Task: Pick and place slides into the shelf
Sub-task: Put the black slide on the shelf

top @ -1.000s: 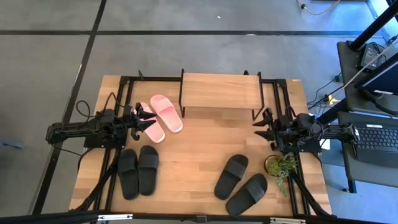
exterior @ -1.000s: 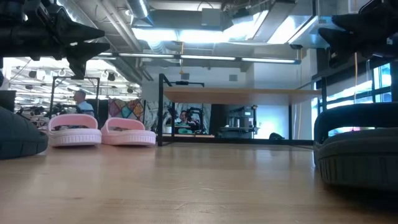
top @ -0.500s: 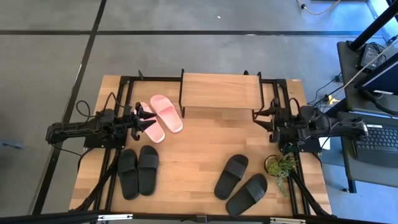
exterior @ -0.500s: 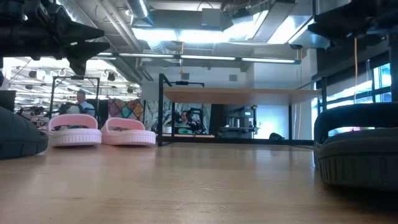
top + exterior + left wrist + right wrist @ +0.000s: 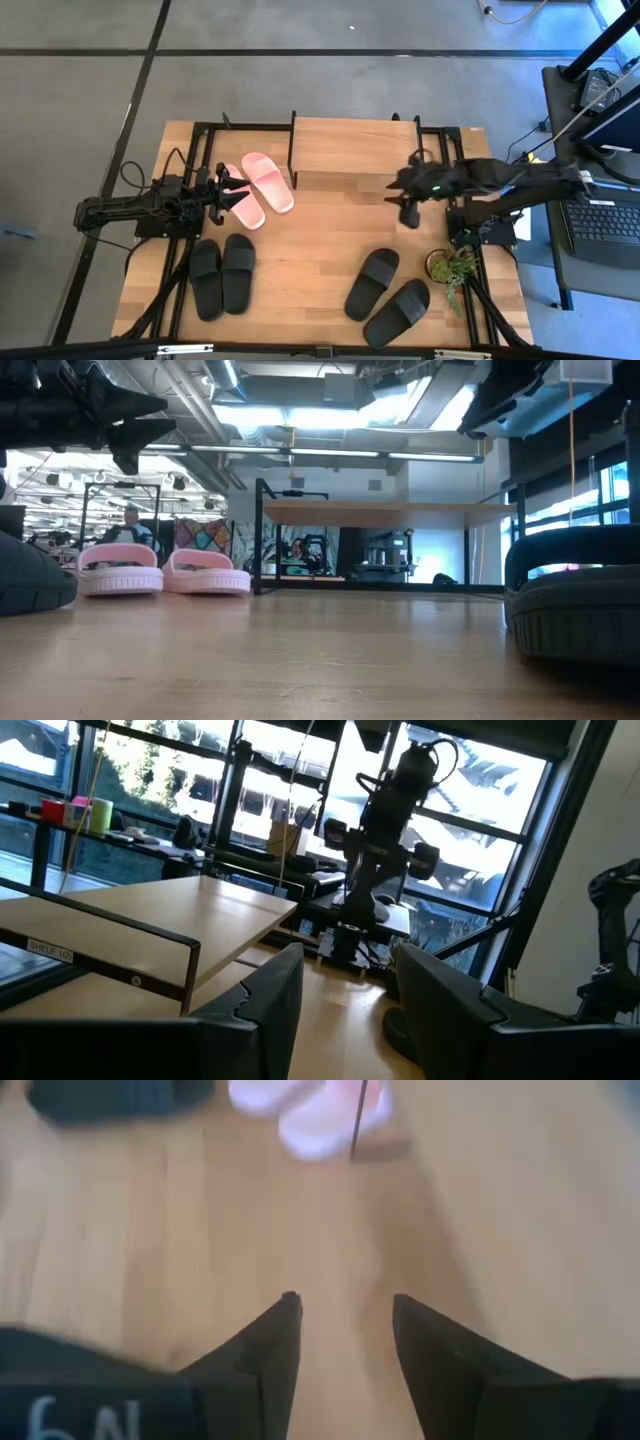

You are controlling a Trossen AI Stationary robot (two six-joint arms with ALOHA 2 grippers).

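The shelf (image 5: 355, 145) stands at the table's far middle, with nothing on its top board. Two pink slides (image 5: 268, 181) lie side by side, sole down, just left of it. One black pair (image 5: 222, 272) lies near left, and another black pair (image 5: 385, 295) lies near right. My left gripper (image 5: 238, 192) is open and hovers over the left pink slide (image 5: 246, 208); it is well above the slide in the low view (image 5: 130, 422). My right gripper (image 5: 398, 198) is open. It hangs above bare table in front of the shelf's right legs, with nothing between its fingers (image 5: 343, 1305).
A small potted plant (image 5: 450, 266) stands at the right edge near the right black pair. Black arm frames run along both table sides. Bare wood lies between the two black pairs and in front of the shelf. A desk with a keyboard stands right of the table.
My right gripper has swung out from the table's right edge toward the middle and now hangs in front of the shelf's right legs. It has stayed at about the same height. The slides have not moved.
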